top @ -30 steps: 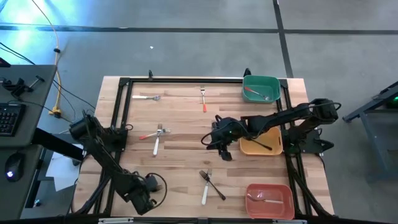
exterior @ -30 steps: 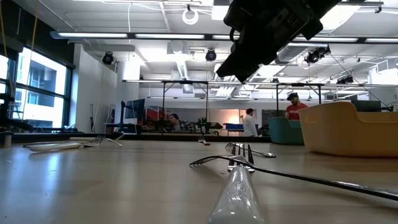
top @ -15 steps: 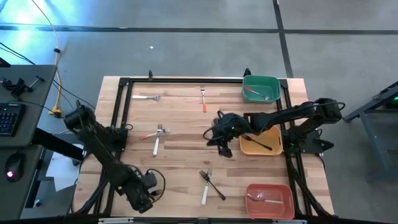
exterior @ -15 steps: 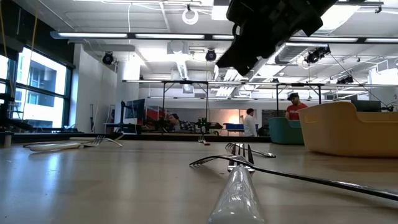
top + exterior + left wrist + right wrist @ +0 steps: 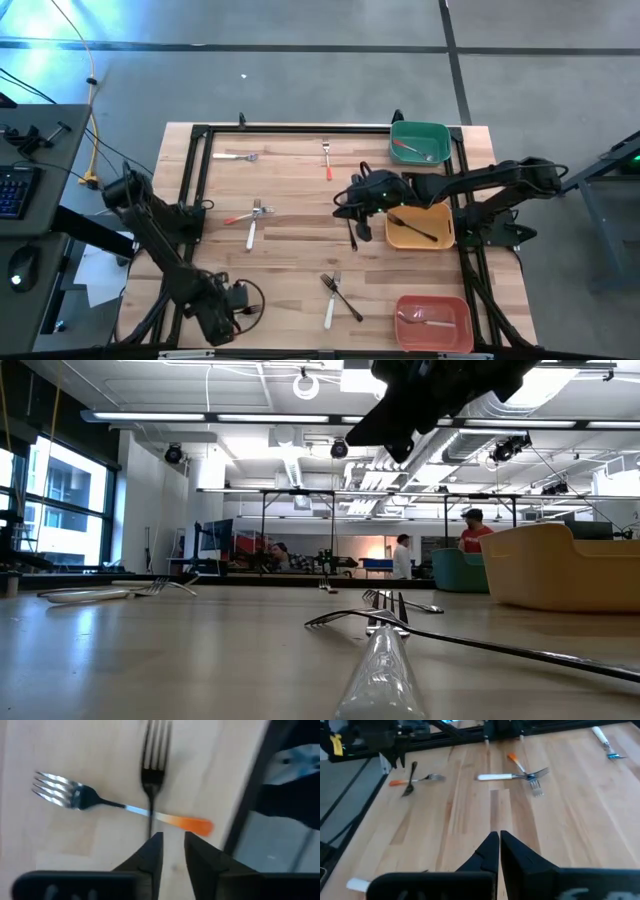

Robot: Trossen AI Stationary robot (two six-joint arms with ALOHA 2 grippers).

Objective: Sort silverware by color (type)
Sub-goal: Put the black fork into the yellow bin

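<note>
My right gripper [image 5: 345, 208] hangs shut above the table's middle, left of the yellow bin [image 5: 420, 228]; a thin black fork [image 5: 353, 233] shows just under it. In its wrist view the fingers [image 5: 498, 834] meet. My left gripper [image 5: 228, 318] is near the table's near-left corner, fingers [image 5: 173, 836] a little apart. It stands over the handle end of a black-handled fork [image 5: 151, 775], which lies across an orange-handled fork [image 5: 125, 807]. Both forks also show in the right wrist view, black [image 5: 411, 780] and orange [image 5: 422, 779]. My right gripper holds nothing; the black fork lies on the wood below it. My left gripper: the black handle's end runs behind one fingertip [image 5: 156, 839]; I cannot tell whether they touch.
Green bin [image 5: 420, 143] holds an orange-handled fork, the yellow bin a black one, the red bin [image 5: 432, 315] a white one. On the wood lie a white fork [image 5: 235, 156], an orange one [image 5: 327, 160], a crossed orange-white pair [image 5: 250, 220] and a crossed white-black pair [image 5: 338, 297].
My right gripper has risen and moved toward the table's far side, fingers staying shut. My left gripper has shifted a little toward the near-left corner.
</note>
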